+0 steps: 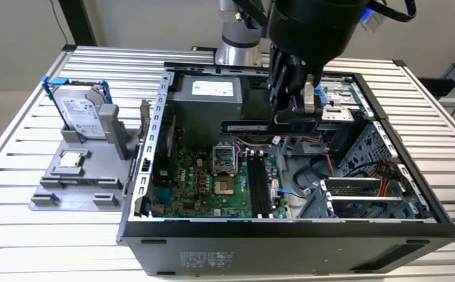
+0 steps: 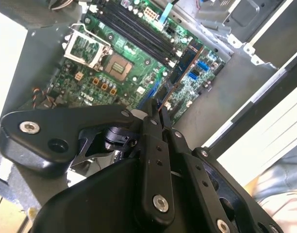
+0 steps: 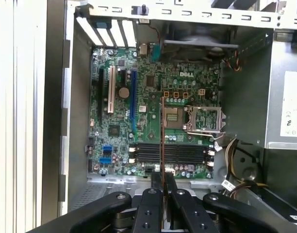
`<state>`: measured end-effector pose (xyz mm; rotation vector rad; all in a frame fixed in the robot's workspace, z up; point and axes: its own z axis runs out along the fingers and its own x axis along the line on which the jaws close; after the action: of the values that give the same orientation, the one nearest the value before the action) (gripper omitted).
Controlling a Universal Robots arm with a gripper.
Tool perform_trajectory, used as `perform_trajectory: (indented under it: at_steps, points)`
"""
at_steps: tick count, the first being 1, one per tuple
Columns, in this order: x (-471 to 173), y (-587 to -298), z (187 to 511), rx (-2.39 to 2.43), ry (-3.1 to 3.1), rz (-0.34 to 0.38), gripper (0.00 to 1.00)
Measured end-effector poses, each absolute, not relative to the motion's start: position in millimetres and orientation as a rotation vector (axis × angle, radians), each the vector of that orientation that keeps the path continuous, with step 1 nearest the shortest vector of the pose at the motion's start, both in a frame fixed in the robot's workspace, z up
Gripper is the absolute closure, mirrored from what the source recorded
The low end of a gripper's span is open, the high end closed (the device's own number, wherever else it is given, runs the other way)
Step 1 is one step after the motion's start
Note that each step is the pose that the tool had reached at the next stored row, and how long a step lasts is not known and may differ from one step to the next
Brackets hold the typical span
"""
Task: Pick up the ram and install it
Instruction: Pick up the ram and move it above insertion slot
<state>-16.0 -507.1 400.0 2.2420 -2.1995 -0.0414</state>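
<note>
My gripper (image 1: pixel 288 122) hangs over the open computer case (image 1: pixel 290 226), shut on one end of the ram (image 1: pixel 247 126). The ram is a thin blue-green stick with dark chips, held level above the motherboard (image 1: pixel 204 182) and pointing toward the exterior view's left. In the second wrist view the ram (image 2: pixel 186 65) juts out from between the black fingertips (image 2: pixel 152 112). The first wrist view shows the ram (image 3: pixel 162 141) edge-on as a thin line rising from the gripper (image 3: pixel 163 180). That line crosses the dark memory slots (image 3: pixel 170 153), which lie beside the empty processor socket (image 3: pixel 204 119).
On the exterior view's left a grey stand (image 1: pixel 78 176) holds a hard drive in a blue frame (image 1: pixel 82 111) and a small silver processor chip (image 1: pixel 70 158). Inside the case are the power supply (image 1: pixel 208 94), drive cages (image 1: pixel 368 194) and loose cables (image 1: pixel 306 176). A slatted metal table (image 1: pixel 8 147) surrounds it.
</note>
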Motion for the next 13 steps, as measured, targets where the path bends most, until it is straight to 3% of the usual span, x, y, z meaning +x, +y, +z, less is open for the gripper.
perform_trajectory:
  at_steps: [13]
  points:
    - [7.2, -507.9, 399.3, 2.222, -2.22, -0.041, 1.0]
